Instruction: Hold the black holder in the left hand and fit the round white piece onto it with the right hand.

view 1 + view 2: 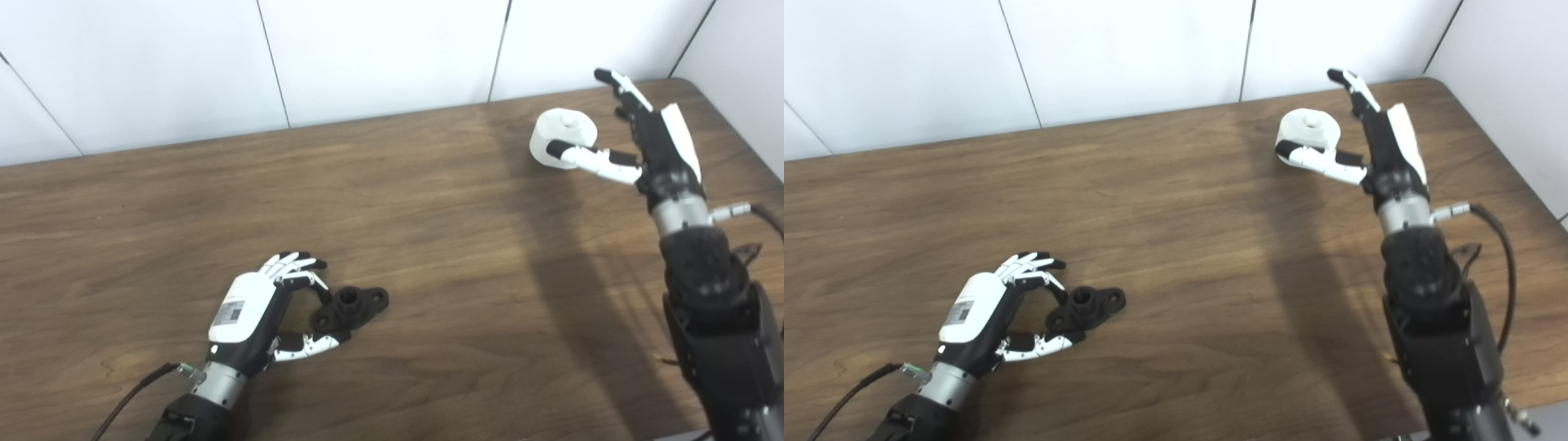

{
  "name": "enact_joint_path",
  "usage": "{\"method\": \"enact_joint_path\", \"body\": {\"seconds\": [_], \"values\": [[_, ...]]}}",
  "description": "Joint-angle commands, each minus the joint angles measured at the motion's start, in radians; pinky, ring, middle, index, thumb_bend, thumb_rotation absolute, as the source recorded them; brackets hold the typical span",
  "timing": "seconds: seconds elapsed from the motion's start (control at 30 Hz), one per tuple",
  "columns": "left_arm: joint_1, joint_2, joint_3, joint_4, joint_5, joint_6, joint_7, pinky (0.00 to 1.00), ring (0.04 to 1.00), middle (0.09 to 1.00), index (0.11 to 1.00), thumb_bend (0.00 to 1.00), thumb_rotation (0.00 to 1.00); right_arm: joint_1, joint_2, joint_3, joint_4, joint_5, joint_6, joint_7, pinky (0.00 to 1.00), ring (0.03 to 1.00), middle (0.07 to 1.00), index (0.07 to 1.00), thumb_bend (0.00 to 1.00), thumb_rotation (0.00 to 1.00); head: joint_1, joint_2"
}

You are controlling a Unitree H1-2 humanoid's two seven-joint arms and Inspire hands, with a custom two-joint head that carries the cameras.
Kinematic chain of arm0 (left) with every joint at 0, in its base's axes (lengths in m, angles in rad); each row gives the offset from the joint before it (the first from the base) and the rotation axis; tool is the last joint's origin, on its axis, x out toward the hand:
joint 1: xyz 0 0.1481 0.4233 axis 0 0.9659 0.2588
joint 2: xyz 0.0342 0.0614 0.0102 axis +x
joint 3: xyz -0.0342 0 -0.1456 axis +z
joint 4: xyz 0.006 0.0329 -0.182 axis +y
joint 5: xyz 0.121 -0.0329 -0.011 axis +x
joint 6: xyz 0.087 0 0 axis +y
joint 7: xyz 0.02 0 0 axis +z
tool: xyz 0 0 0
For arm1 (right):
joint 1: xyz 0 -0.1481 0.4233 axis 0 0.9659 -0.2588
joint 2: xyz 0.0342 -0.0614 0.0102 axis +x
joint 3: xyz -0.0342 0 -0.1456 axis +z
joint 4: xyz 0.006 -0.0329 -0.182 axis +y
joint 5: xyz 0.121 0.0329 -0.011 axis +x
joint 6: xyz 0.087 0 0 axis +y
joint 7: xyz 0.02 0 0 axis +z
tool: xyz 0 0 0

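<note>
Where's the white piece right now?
The white piece sits on the table's far right, near the wall, with the open right hand around it, thumb in front, not yet closed.

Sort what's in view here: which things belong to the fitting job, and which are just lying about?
Belongs to the job:
- black holder, on the table by the left hand
- round white piece, at the right hand, its fingers spread

Just lying about:
- nothing loose; only the wooden table and white wall panels
</note>
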State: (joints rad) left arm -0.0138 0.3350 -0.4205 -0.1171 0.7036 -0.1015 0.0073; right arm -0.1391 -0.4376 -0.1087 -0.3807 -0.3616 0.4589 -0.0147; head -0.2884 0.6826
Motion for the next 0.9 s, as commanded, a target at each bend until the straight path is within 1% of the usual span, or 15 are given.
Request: {"method": "enact_joint_path", "body": {"seconds": [0.0, 0.13, 0.2, 0.3, 0.37, 0.4, 0.5, 0.6, 0.77, 0.87], "values": [[0.040, -0.004, -0.044, 0.052, 0.036, 0.008, -0.060, 0.90, 0.887, 0.802, 0.488, 0.52, 0.05, -0.045, -0.041, 0.004, 0.014, -0.052, -0.023, 0.000, 0.96, 0.987, 0.960, 0.878, 0.76, 0.38, -0.006, -0.001], [0.047, -0.006, -0.042, 0.043, 0.040, 0.016, -0.064, 0.90, 0.885, 0.800, 0.488, 0.52, 0.04, -0.107, -0.118, 0.041, 0.108, -0.109, -0.030, 0.040, 0.92, 1.000, 0.997, 0.883, 0.80, 0.34, -0.005, -0.008], [0.048, -0.007, -0.044, 0.042, 0.044, 0.021, -0.069, 0.90, 0.887, 0.801, 0.488, 0.52, 0.04, -0.141, -0.155, 0.057, 0.156, -0.129, -0.033, 0.063, 0.92, 1.000, 1.000, 0.883, 0.82, 0.33, 0.007, -0.018], [0.052, -0.012, -0.045, 0.038, 0.046, 0.034, -0.080, 0.90, 0.888, 0.804, 0.488, 0.52, 0.05, -0.193, -0.204, 0.082, 0.236, -0.158, -0.050, 0.086, 0.93, 1.000, 1.000, 0.873, 0.87, 0.30, 0.002, -0.029], [0.054, -0.014, -0.044, 0.036, 0.044, 0.036, -0.080, 0.90, 0.887, 0.804, 0.488, 0.52, 0.05, -0.218, -0.228, 0.097, 0.280, -0.168, -0.063, 0.099, 0.92, 1.000, 1.000, 0.865, 0.89, 0.29, -0.001, -0.032], [0.056, -0.015, -0.044, 0.036, 0.045, 0.034, -0.077, 0.90, 0.884, 0.803, 0.488, 0.52, 0.04, -0.230, -0.241, 0.104, 0.300, -0.169, -0.064, 0.110, 0.91, 1.000, 0.996, 0.858, 0.91, 0.28, -0.005, -0.033], [0.060, -0.018, -0.040, 0.034, 0.050, 0.030, -0.070, 0.89, 0.876, 0.799, 0.488, 0.52, 0.05, -0.261, -0.275, 0.127, 0.352, -0.176, -0.065, 0.149, 0.89, 1.000, 0.997, 0.857, 0.93, 0.27, -0.006, -0.035], [0.060, -0.019, -0.037, 0.027, 0.048, 0.039, -0.080, 0.89, 0.877, 0.800, 0.488, 0.52, 0.05, -0.285, -0.294, 0.143, 0.392, -0.181, -0.069, 0.171, 0.89, 1.000, 0.993, 0.857, 0.94, 0.26, -0.005, -0.034], [0.058, -0.020, -0.037, 0.020, 0.048, 0.049, -0.091, 0.89, 0.882, 0.802, 0.488, 0.52, 0.04, -0.321, -0.308, 0.155, 0.456, -0.189, -0.082, 0.182, 0.88, 1.000, 0.981, 0.850, 0.96, 0.26, -0.003, -0.036], [0.057, -0.024, -0.039, 0.026, 0.048, 0.050, -0.089, 0.90, 0.884, 0.802, 0.488, 0.52, 0.04, -0.342, -0.316, 0.165, 0.489, -0.191, -0.094, 0.195, 0.88, 1.000, 0.978, 0.843, 0.95, 0.26, 0.007, -0.044]]}}
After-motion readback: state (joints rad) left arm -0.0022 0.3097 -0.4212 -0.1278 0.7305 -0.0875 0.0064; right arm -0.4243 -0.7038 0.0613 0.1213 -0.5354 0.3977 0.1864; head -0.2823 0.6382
